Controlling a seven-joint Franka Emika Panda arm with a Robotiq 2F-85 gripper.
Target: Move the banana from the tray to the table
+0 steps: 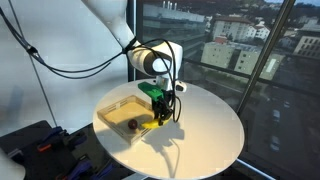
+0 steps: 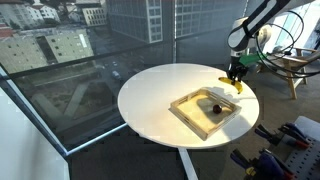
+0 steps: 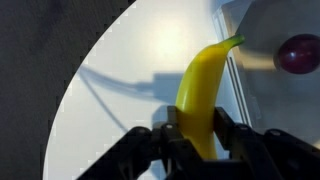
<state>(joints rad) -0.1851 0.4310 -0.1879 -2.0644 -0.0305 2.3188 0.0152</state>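
My gripper [image 3: 199, 128] is shut on the yellow banana [image 3: 203, 85], with a finger on each side of its lower half. In the wrist view the banana hangs over the white table [image 3: 130, 60], its tip close to the tray's pale edge [image 3: 238, 90]. In both exterior views the gripper [image 1: 160, 112] [image 2: 236, 78] holds the banana [image 1: 162, 118] [image 2: 233, 83] just beside the shallow tan tray [image 1: 113, 107] [image 2: 190, 112], above the round white table [image 1: 205, 135] [image 2: 150, 95].
A small dark reddish round fruit [image 3: 297, 54] [image 1: 131, 124] [image 2: 212, 106] lies in the tray. The table stands by large windows over a city. Dark equipment [image 1: 35, 145] [image 2: 285, 150] sits below the table's edge. A black cable [image 1: 70, 68] hangs from the arm.
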